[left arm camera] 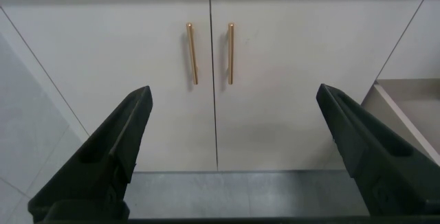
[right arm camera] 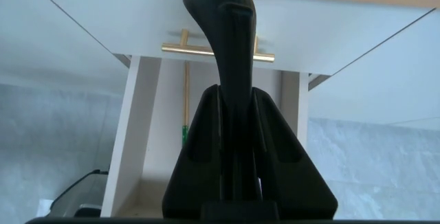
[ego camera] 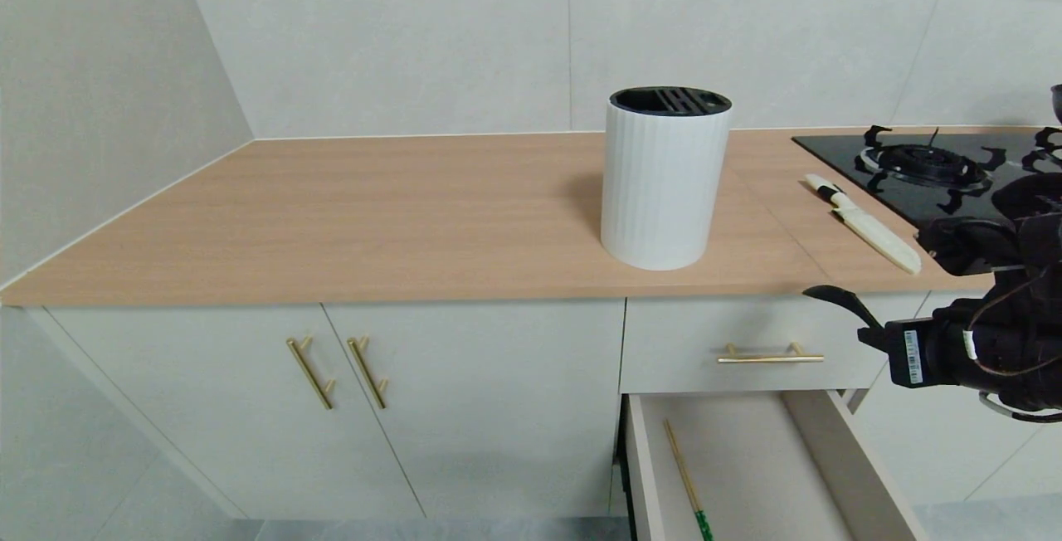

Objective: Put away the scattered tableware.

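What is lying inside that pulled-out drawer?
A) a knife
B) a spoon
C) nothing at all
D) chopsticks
D: thin chopsticks with a green end lie along the floor of the open drawer, while the knife sits up on the counter.

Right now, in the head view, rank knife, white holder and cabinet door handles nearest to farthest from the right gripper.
1. Knife, on the counter by the stove, above the right gripper holding a black handle.
2. White holder, mid-counter.
3. Cabinet door handles, far left.
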